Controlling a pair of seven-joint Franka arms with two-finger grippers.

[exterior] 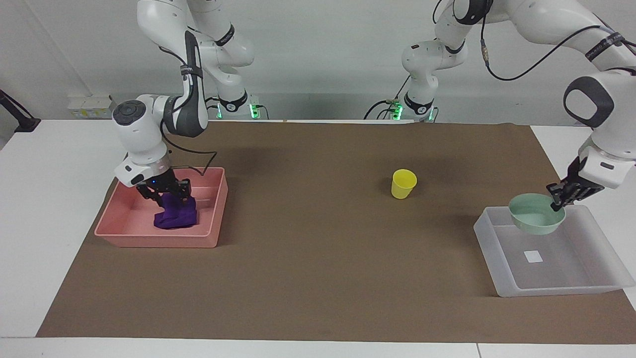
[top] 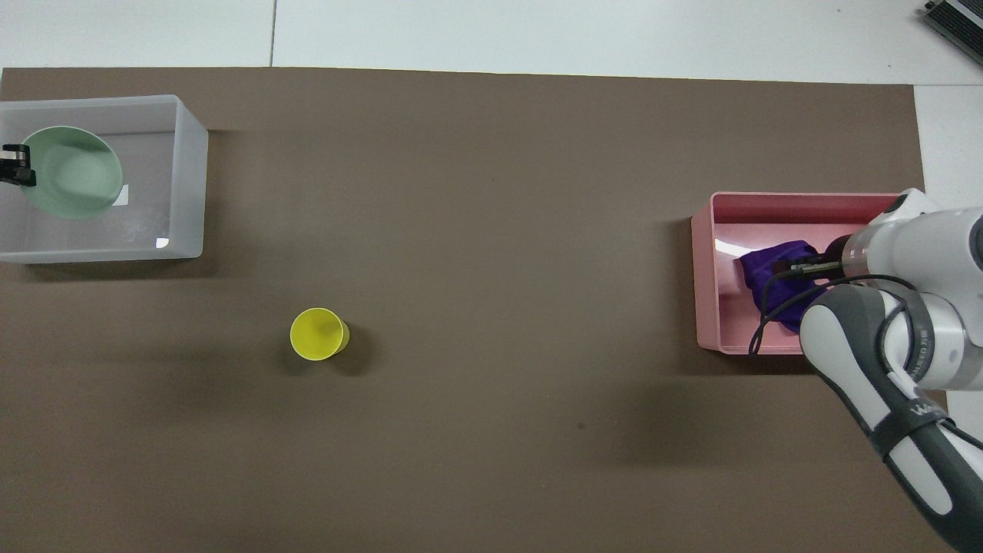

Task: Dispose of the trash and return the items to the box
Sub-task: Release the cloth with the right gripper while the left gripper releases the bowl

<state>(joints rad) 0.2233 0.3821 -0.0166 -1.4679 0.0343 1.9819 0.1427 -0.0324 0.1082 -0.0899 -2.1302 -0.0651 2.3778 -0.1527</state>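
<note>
The task stands roughly midway. The purple cloth (exterior: 175, 214) lies on the floor of the pink tray (exterior: 119, 229) at the right arm's end of the table (exterior: 318, 278), so the trash seems as good as disposed of; the right tool (exterior: 166, 195) is down on top of the wad, and whether its fingers are spread or pinching the cloth cannot be told, since the arm and cable cover them from above and the wad hides them in the facing view. At the left arm's end, the left tool (exterior: 557, 198) is pressed together on the rim of the green bowl (exterior: 534, 215), holding it over the box (exterior: 502, 271), above the part of the floor nearer the robots; the bowl looks raised above the floor, not set down, though the clear walls make that hard to judge. The white label (exterior: 534, 256) shows on the box floor beside it. The yellow cup (exterior: 403, 184) stands upright on the brown mat, well apart from both containers and untouched. Left to do, by this reading: lower and release the bowl, lift the right tool clear of the cloth, then fetch the cup and put it in the box.
</note>
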